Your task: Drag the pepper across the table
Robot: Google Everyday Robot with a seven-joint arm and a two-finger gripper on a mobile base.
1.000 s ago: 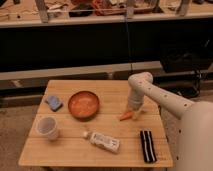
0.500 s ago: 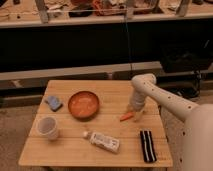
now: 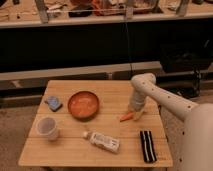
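Nearest you, along the front planks of the table [image 3: 75, 152], a black striped flat object [image 3: 147, 146] lies toward the right corner, a white bottle [image 3: 104, 141] lies on its side near the middle, and a white cup [image 3: 47, 128] stands upright toward the left edge.

Farther back, you have the pepper [image 3: 126, 117] lying on the wood right of centre, its thin tip pointing left. The gripper [image 3: 135, 114] is down at the tabletop at the pepper's thick end, on the pepper's right side, with the white arm [image 3: 165, 97] reaching in from the right.

Beyond that sits the round orange-brown bowl [image 3: 83, 104], left of the pepper and apart from it, and a blue object [image 3: 53, 103] rests near the left edge beside the bowl.
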